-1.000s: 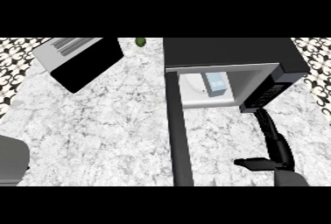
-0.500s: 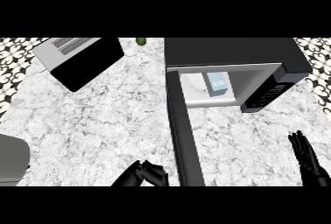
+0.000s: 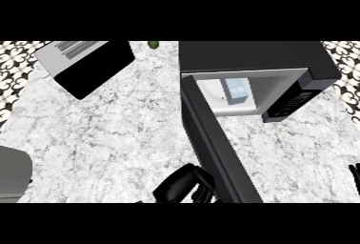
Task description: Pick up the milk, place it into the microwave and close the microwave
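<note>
The milk carton (image 3: pixel 235 90), pale blue and white, lies on its side inside the open microwave (image 3: pixel 253 57) at the top right. The microwave's black door (image 3: pixel 218 147) swings out from its left hinge and runs down towards the lower edge. My left hand (image 3: pixel 181 187) is at the bottom centre, against the door's outer left face near its free end, fingers relaxed and holding nothing. Of my right hand (image 3: pixel 355 172) only a black sliver shows at the right edge.
A black and grey box-shaped appliance (image 3: pixel 84 62) lies at the top left of the marble counter (image 3: pixel 112 133). A small green object (image 3: pixel 153 44) sits at the counter's back edge. A grey shape (image 3: pixel 13 174) shows at the left edge.
My left hand has come up and to the right, reaching the door. The door's free end has swung slightly right. My right hand has withdrawn to the right edge.
</note>
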Motion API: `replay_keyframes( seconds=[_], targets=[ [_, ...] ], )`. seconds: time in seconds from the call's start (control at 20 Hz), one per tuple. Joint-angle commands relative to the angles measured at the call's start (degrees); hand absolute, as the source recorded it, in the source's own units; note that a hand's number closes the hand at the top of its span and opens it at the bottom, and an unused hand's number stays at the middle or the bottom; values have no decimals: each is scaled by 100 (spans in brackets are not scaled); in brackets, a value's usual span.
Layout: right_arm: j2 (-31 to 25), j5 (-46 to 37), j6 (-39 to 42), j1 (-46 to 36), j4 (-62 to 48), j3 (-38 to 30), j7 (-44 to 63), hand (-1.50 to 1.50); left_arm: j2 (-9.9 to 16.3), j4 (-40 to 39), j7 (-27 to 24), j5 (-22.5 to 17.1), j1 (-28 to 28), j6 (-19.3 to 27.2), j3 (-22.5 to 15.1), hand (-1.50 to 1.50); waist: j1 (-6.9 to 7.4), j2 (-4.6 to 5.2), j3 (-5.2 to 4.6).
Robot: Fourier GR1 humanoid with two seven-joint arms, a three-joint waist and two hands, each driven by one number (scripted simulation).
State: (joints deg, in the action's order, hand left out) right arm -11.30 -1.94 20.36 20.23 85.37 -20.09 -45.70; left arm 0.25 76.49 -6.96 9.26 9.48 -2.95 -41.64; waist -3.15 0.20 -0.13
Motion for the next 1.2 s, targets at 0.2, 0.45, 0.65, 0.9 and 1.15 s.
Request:
replay_keyframes(
  seconds=[0.2,0.45,0.65,0.9,1.15],
  targets=[
    [-198,614,555,169,689,60,119,-150,-24,-1268,-299,-1400,1230,1197,-1590,150,-121,34,-2],
    [-564,1019,716,129,1067,-84,186,-150,-24,-1421,-86,-1688,1490,2185,-1817,150,-404,55,-10],
    [-643,1283,772,42,1419,38,388,-150,-23,-1383,-150,-1964,1689,2821,-1923,150,-521,73,-17],
    [-939,1574,888,-83,1675,107,727,-150,-23,-1258,-479,-2419,1888,3291,-1844,150,-684,144,-41],
    [-1069,1838,938,-67,1920,155,955,-150,-24,-1056,-1016,-2963,2100,3746,-1454,150,-865,187,-63]
  ],
)
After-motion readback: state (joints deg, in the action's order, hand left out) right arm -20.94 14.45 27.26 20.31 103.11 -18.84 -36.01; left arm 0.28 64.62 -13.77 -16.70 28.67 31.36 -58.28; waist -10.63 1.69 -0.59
